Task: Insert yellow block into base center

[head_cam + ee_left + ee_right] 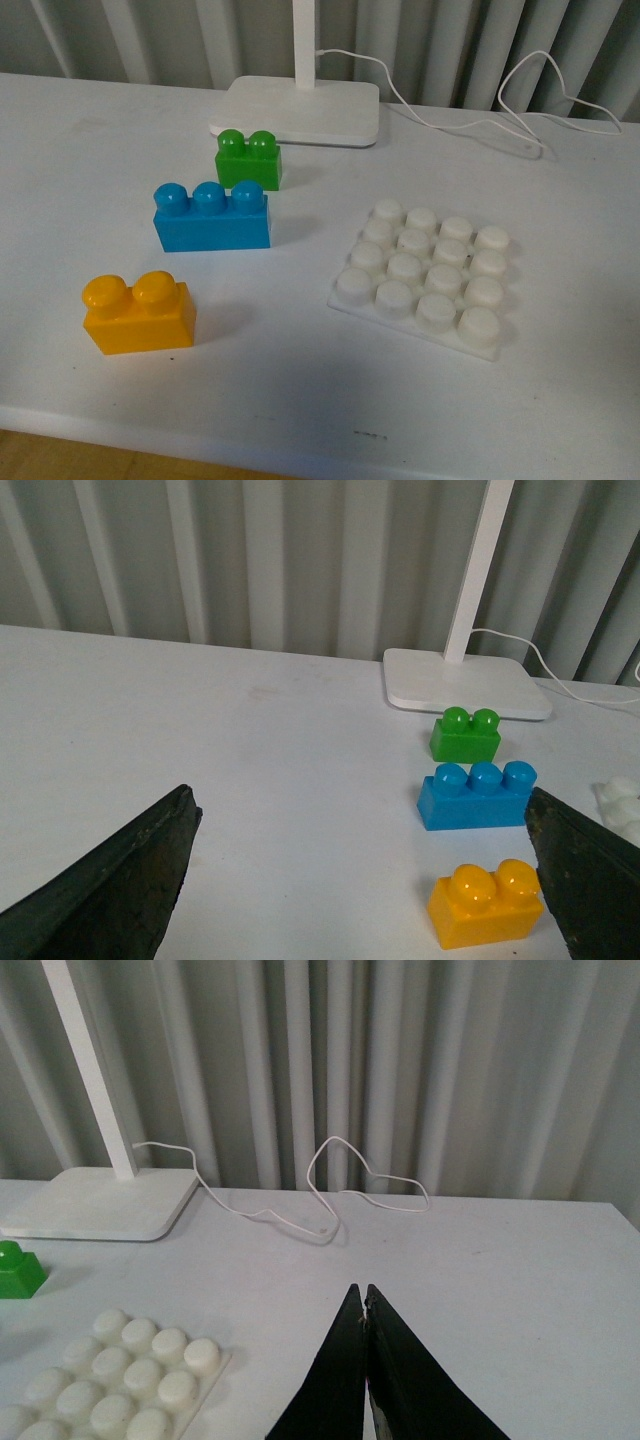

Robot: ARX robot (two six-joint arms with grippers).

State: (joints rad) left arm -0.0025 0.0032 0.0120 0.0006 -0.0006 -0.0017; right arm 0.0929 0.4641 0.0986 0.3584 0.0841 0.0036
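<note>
**Yellow block sits at the near left, apart from the base**

The yellow block (138,312) stands upright on the white surface (300,390), near the front edge on the left, its 2 round studs facing up. Nothing touches it. The base (425,275) lies flat to its right, well apart from it, turned slightly askew, and all 16 of its white studs are bare.

Beyond the yellow block, a little further right, stands the blue brick (212,218) with 3 studs. Further back again is the green brick (248,160) with 2 studs. The 3 bricks form a loose diagonal line running away from the near left, each clear of the next. Just behind the green brick rests the flat white lamp foot (297,110), with its stem rising out of view. A white cable (470,120) loops from it across the far right of the surface. Pale vertical folds close off the background.

In the left wrist view, the left gripper (360,805) has its 2 dark fingers (130,880) spread wide and holds nothing. The yellow block (487,905) lies close to the right-hand finger, with the blue brick (477,795) and green brick (465,735) beyond it.

In the right wrist view, the right gripper (364,1300) has its fingers pressed together to a point, with nothing between them. It hangs above bare surface, with the base (110,1380) off to one side.
</note>
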